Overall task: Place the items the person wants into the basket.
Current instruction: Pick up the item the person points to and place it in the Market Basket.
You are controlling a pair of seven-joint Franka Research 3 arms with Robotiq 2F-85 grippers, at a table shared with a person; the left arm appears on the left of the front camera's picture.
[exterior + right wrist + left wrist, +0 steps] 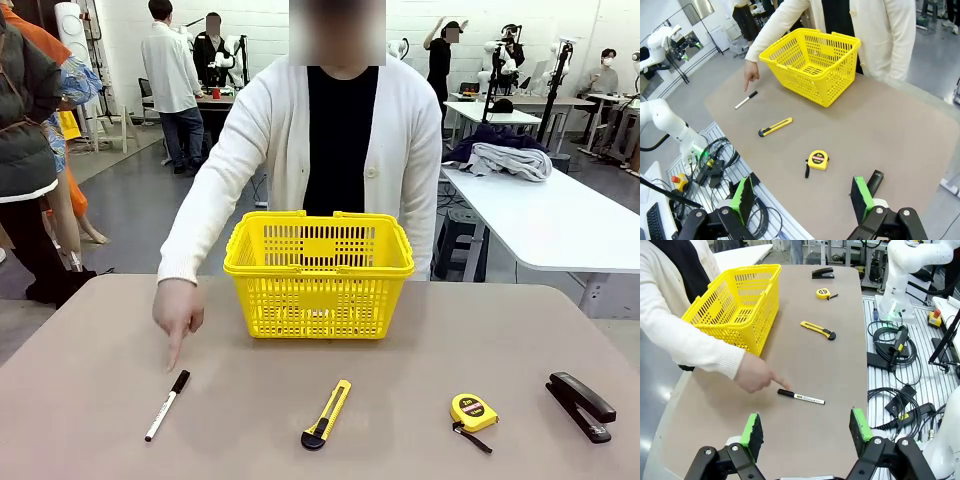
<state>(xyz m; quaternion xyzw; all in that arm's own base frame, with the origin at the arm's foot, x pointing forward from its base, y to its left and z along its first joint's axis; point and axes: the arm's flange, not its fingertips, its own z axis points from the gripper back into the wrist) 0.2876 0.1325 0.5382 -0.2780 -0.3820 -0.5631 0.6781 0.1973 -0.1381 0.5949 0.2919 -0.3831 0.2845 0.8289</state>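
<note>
The white marker (167, 405) lies flat on the surface, off the left front corner of the basket (318, 300) and farther toward the robot's side. The person's hand (178, 312) points a finger down at its black cap. Its long axis runs slantwise, cap toward the basket and white barrel trailing away from it. The left claw (806, 429), fingers spread wide and holding nothing, hangs above the surface with the marker straight ahead of its gap. The barrel lies nearly along the line joining the two pads (so I judge the wrist wants a turn before closing across it). The right claw (802, 199), likewise spread and empty, sits well off on the basket's other side, so the left arm is the nearer. The stapler (875, 179) is half hidden behind a right-claw finger, and the marker's print is too small to read.
</note>
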